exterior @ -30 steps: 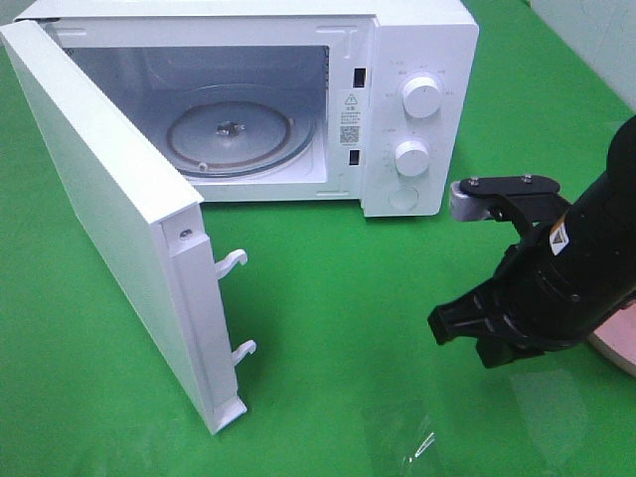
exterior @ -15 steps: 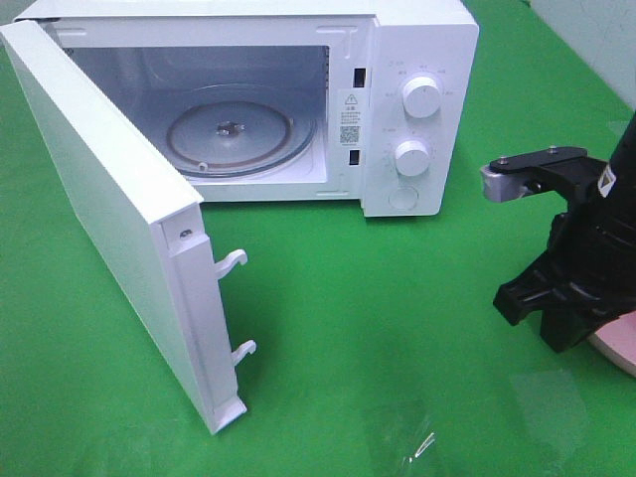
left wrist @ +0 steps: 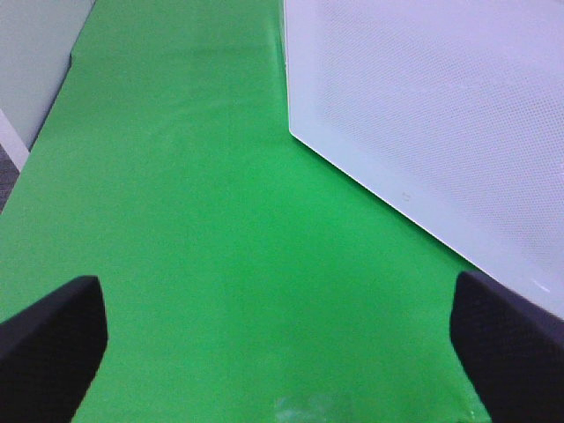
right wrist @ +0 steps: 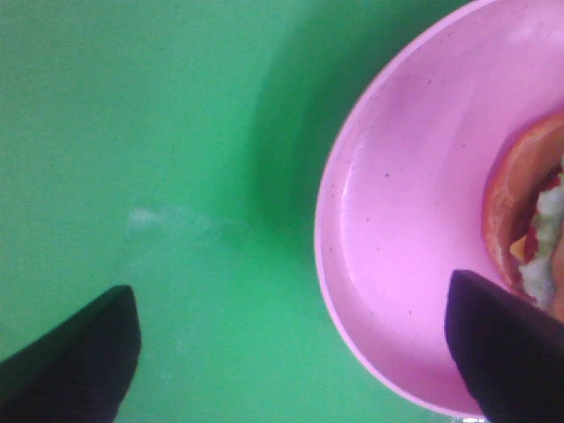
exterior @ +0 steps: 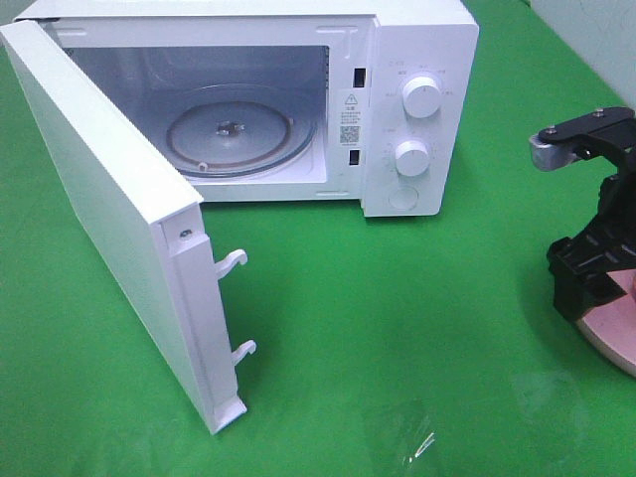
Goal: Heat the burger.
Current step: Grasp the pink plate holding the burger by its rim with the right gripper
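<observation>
A white microwave [exterior: 417, 60] is seen from the high camera toward the far edge of the green table [exterior: 397, 328]. Its door [exterior: 99, 199] is swung wide to the left and the glass turntable [exterior: 231, 129] is exposed inside. In that view only a sliver of the pink plate [exterior: 616, 333] is caught, toward the table's right edge, and the right hand [exterior: 586, 273] is held over its rim.

The burger [right wrist: 529, 211] is shown by the right wrist view alone. It is seen lying on the plate, with brown bun and pale green lettuce cut off at the frame's border. There the right hand is seen released, its fingers spread wide with nothing gripped between them. One fingertip is seen over the plate and the other over bare table. Whether the plate is touched cannot be told.

The left hand [left wrist: 282, 352] is shown only by its own wrist view. It is released as well, its dark fingers held far apart above bare green table, and nothing is held. The white, finely dotted face of the door is seen close beside it.
</observation>
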